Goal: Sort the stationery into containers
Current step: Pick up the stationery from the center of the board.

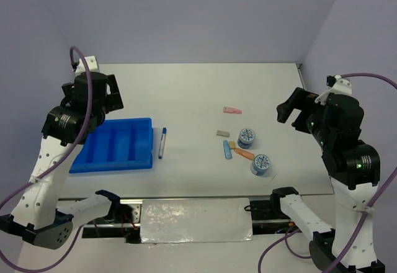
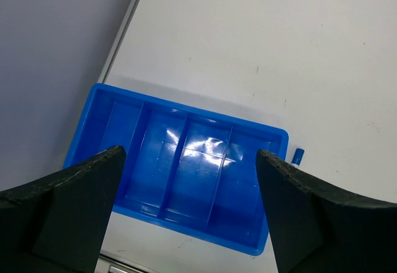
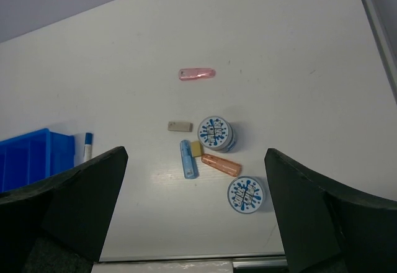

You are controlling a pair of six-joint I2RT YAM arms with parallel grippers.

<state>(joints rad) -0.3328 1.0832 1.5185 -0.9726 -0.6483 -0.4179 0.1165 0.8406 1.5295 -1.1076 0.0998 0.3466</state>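
Both grippers hang above the table with nothing held. The left gripper (image 2: 189, 214) has its jaws spread wide, and directly below it lies the blue tray (image 2: 198, 167), whose long compartments all look bare. The right gripper (image 3: 195, 214), jaws equally wide apart, looks down on the loose stationery.

Nearest under the right gripper is a round tub (image 3: 245, 194). Just beyond it lie an orange stick (image 3: 221, 164), a blue stick (image 3: 188, 159) and a tan block (image 3: 196, 149). The block sits against the blue stick, and may also touch the second round tub (image 3: 215, 133), though the view is too small to tell. A grey block (image 3: 180, 126) rests just beside that tub, and a pink stick (image 3: 196, 74) lies apart, farther out. The white pen (image 1: 162, 143) lies alone just beside the tray's right wall, well apart from the cluster.

Judging from the bare tray, sorting has not begun and the step in hand is choosing a first item. The next move probably calls for the right arm to descend on an item at the edge of the cluster, such as the near round tub or the pink stick. It would need to close squarely without nudging the neighbours, then carry the item across to a compartment. The pen would suit the left arm.
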